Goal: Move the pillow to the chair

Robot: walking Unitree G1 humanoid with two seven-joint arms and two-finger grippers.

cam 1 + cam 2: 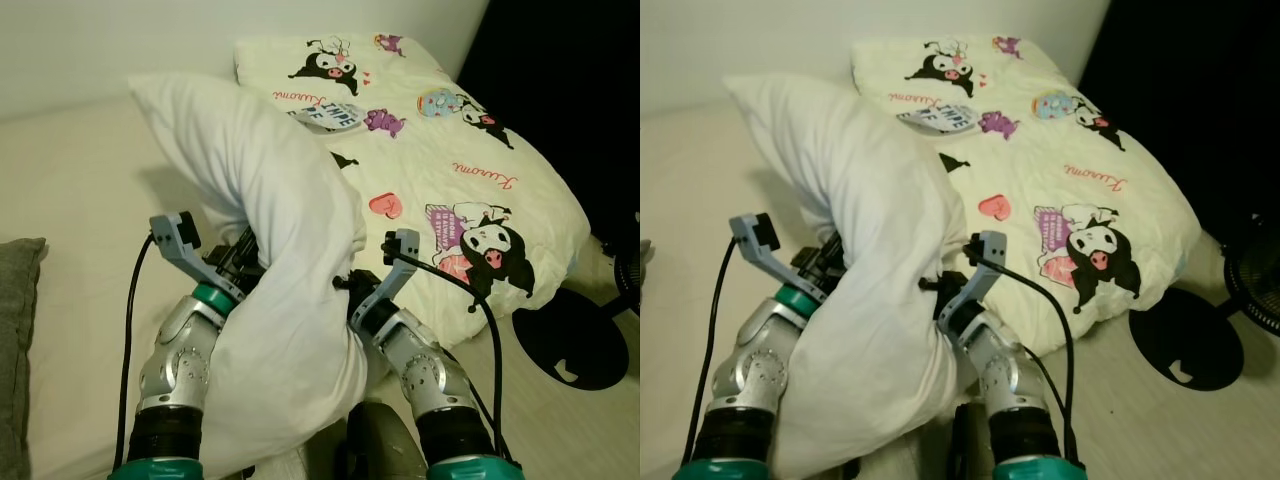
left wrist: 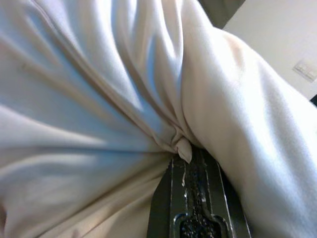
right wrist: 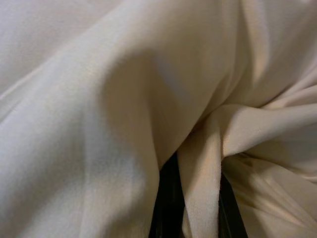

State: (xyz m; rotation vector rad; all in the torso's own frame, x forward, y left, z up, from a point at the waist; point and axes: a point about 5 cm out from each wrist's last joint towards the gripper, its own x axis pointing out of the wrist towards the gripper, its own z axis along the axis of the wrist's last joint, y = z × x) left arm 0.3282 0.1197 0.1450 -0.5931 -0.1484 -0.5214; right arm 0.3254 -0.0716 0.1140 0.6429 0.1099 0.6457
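Observation:
A large white pillow (image 1: 270, 200) is bent over and held up between my two arms above the bed. My left gripper (image 1: 243, 258) presses into its left side, shut on the cloth. Two closed black fingers show in the left wrist view with a pinch of fabric at their tips. My right gripper (image 1: 345, 285) is at the pillow's right side. In the right wrist view a fold of the pillow (image 3: 203, 163) is caught between its dark fingers (image 3: 166, 208). The fingertips are buried in the cloth. The pillow's lower end hangs down between my forearms.
A cream pillow printed with cartoon figures (image 1: 450, 160) lies on the bed to the right. The cream bed sheet (image 1: 80, 180) spreads to the left, with a grey cushion (image 1: 15, 330) at its edge. A black round stand base (image 1: 570, 345) sits on the floor at right.

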